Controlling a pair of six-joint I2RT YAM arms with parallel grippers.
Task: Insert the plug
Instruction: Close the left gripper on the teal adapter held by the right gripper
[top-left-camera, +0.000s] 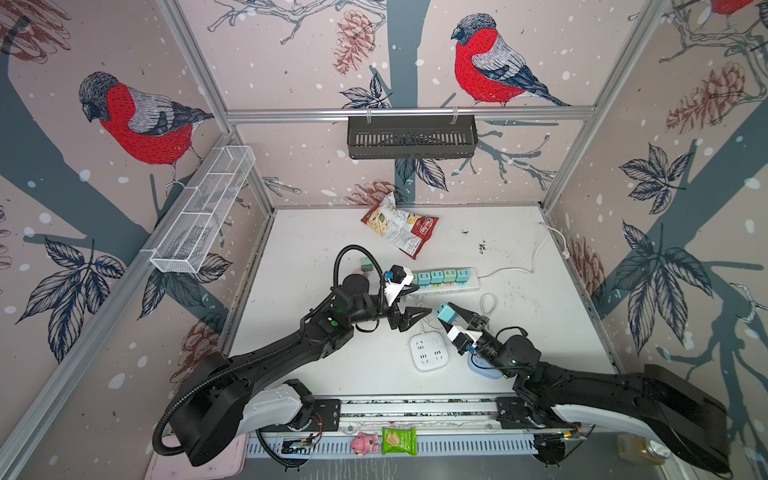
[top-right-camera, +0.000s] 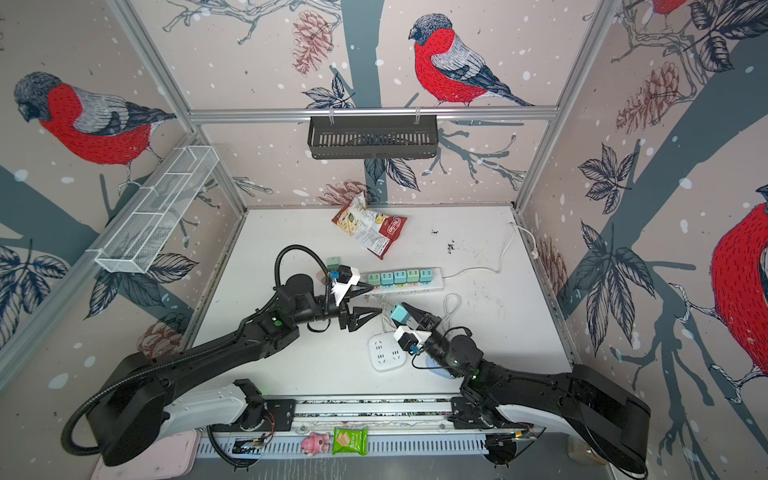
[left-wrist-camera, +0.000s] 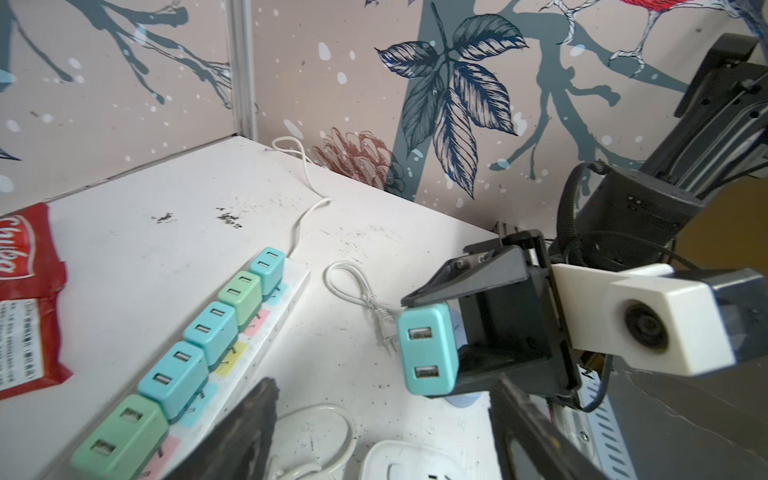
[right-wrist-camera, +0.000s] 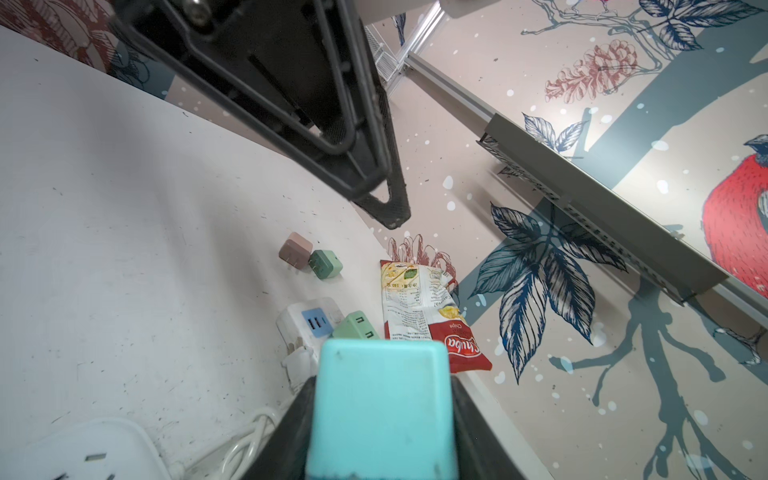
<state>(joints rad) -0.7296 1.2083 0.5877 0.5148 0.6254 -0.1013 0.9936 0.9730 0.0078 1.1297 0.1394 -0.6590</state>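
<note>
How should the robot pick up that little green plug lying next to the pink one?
Probably from straight above, pinching the green plug across the two flat sides not facing the pink plug. It is a small boxy block lying low on the table, so there is nothing to get under, and the pink one crowds one side.

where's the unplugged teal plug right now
In a top view the teal plug is mid-table in the right gripper, between the square socket block and the power strip.

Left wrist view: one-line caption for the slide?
Right end effector holding a teal plug above the table, beside a power strip carrying five plugs.
</note>
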